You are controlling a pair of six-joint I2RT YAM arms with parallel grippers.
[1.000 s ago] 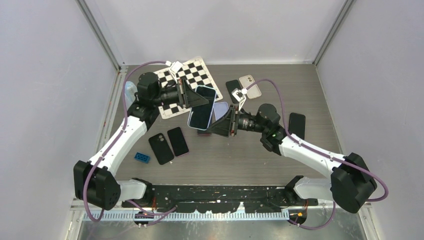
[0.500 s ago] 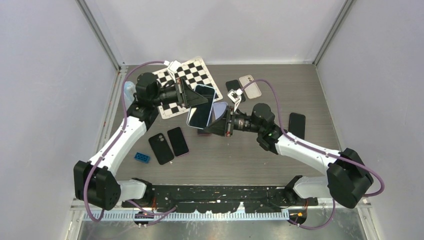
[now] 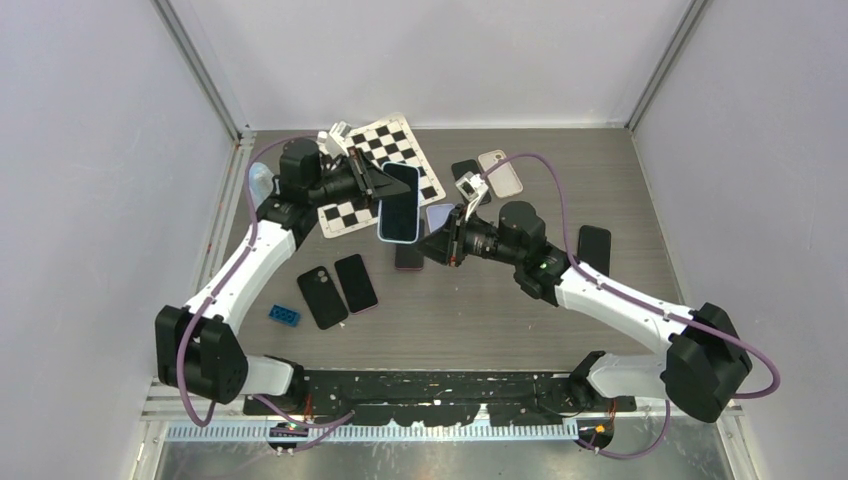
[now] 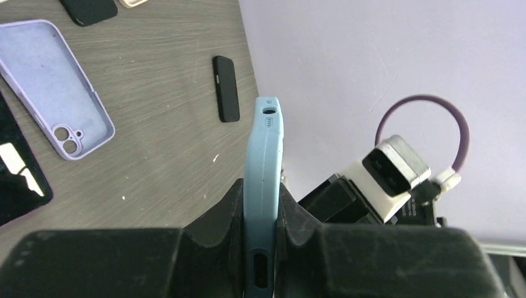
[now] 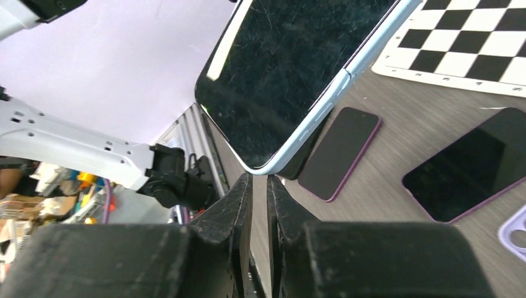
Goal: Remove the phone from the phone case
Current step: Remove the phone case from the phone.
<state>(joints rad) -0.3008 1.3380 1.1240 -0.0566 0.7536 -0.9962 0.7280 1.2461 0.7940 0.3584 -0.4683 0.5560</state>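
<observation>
the phone [image 5: 291,68] is not yet out: it sits screen-out in the light blue phone case [image 4: 263,149], held up in the air above the table [image 4: 167,124], near the checkerboard [image 5: 471,43]. my left gripper [image 4: 261,198] is clenched on the case front to back, with one finger on the screen. my right gripper [image 5: 258,183] has its fingers drawn nearly together just under the case's lower corner, and i see nothing pinched between them. my worry is that corner: it is rounded, so the tips could skate off it rather than catch the lip. a shove there could also twist the cased phone in the left's narrow hold. the left clamp squeezes the case's back onto the phone too, which i judge will fight any peeling. if the phone pops free all at once, nothing is under it but the table and a dark phone [image 5: 338,152] lying there. as for other holders, a lilac case [image 4: 53,87] lies open side up on the table with nothing in it.
</observation>
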